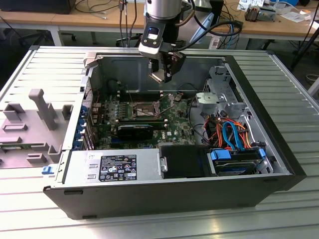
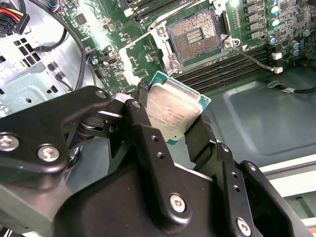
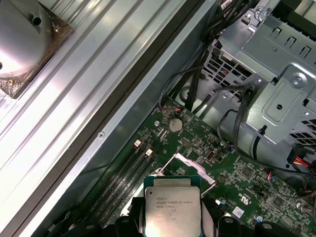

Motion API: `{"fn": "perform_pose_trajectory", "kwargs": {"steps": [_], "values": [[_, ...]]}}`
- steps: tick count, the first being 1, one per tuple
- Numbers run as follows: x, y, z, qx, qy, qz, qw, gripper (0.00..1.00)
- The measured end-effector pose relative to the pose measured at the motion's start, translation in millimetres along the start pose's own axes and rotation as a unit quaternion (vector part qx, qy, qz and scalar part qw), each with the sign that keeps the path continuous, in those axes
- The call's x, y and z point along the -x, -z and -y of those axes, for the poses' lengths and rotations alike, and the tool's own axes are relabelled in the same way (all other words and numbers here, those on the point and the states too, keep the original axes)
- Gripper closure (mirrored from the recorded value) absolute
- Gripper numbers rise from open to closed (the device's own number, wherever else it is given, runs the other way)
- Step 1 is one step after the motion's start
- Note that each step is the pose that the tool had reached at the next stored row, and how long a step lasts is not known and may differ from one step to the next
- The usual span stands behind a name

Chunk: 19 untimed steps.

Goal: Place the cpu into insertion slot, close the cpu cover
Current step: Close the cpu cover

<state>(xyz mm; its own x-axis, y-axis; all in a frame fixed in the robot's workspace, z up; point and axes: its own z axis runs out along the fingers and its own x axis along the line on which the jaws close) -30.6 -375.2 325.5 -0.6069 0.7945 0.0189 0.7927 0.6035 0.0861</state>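
Aloft, clamped cpu (image 2: 175, 113); memory slots (image 2: 222, 73) beside insertion slot (image 2: 194, 35)

The arm (image 1: 160, 12) reaches down from the far side, its wrist (image 1: 154, 37) tipped a little. The gripper (image 1: 162, 75) hangs in the air, black fingers (image 2: 148, 133) clamped on two opposite edges of the cpu (image 2: 174, 112).

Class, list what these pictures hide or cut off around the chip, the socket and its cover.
Chip: one side cut off by the first wrist view's border.
Socket: contacts too small in the exterior view.
Cover: partly hidden behind the chip in the first wrist view.
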Motion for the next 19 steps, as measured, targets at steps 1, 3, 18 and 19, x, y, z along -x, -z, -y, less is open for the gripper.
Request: {"fn": "perform_pose_trajectory", "kwargs": {"steps": [1, 3, 18, 19], "values": [[0.0, 0.0, 0.0, 0.0, 0.0, 0.0, 1.0, 0.45], [0.0, -0.2, 0.0, 0.0, -0.002, 0.0002, 1.0, 0.45], [0.0, -0.6, 0.1, 0.0001, -0.005, 0.0004, 1.0, 0.45], [0.0, -0.6, 0.1, 0.0001, -0.005, 0.0004, 1.0, 0.45]]}}
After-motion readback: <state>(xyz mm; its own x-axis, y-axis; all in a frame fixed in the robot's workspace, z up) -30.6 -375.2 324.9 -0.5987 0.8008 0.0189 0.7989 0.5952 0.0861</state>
